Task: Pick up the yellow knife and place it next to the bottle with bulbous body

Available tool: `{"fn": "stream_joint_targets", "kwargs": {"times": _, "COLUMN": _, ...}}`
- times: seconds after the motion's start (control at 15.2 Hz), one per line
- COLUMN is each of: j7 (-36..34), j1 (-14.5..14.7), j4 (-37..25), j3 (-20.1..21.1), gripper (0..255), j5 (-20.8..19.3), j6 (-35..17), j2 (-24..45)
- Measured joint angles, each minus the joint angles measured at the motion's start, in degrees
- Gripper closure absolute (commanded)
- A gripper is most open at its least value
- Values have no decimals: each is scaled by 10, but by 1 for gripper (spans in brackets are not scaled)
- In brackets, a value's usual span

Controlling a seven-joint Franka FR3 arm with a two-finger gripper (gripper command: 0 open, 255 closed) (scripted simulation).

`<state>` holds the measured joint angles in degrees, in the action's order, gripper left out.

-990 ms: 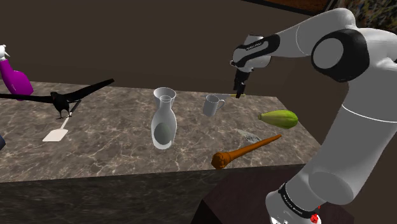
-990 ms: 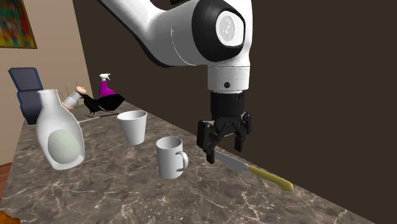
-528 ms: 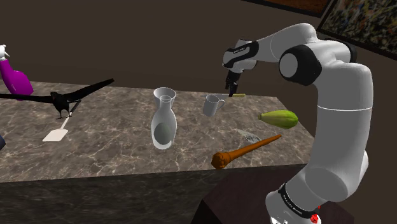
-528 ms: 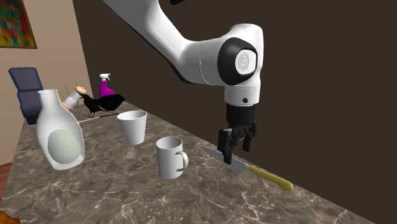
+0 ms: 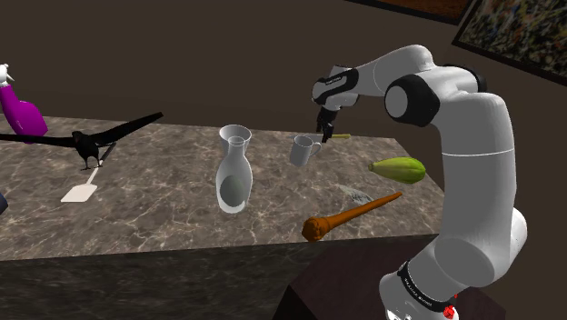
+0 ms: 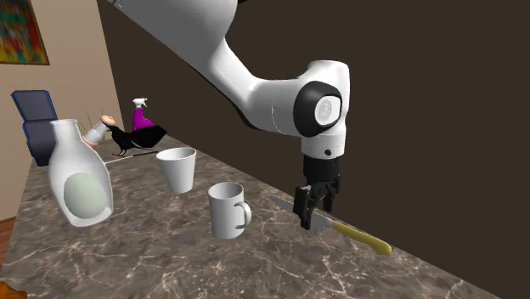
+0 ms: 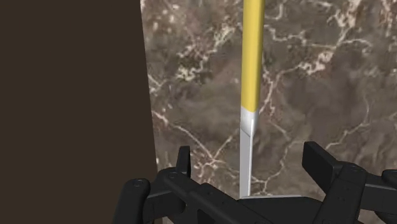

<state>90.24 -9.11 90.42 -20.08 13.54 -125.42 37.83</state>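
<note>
The jaws stand wide apart, straddling the blade of the yellow knife without touching it. It lies flat on the table by the wall-side edge, beside 1 white mug; the bulbous bottle stands well beyond.

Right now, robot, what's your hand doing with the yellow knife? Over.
Hand open, straddling the blade. Knife flat on counter, not gripped. White mug close beside, not blocking.
</note>
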Motion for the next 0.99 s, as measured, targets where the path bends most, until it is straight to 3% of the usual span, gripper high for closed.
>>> {"fn": "stream_joint_targets", "kwargs": {"times": 0.46, "j7": 2, "j1": -1, "j4": 3, "j3": 2, "gripper": 0, "j5": 2, "j6": -9, "j2": 6}}
{"fn": "stream_joint_targets", "kwargs": {"times": 0.53, "j7": 2, "j1": -1, "j4": 3, "j3": 2, "gripper": 255, "j5": 2, "j6": -9, "j2": 6}}
{"fn": "stream_joint_targets", "kwargs": {"times": 0.99, "j7": 2, "j1": -1, "j4": 3, "j3": 2, "gripper": 255, "j5": 2, "j6": -9, "j2": 6}}
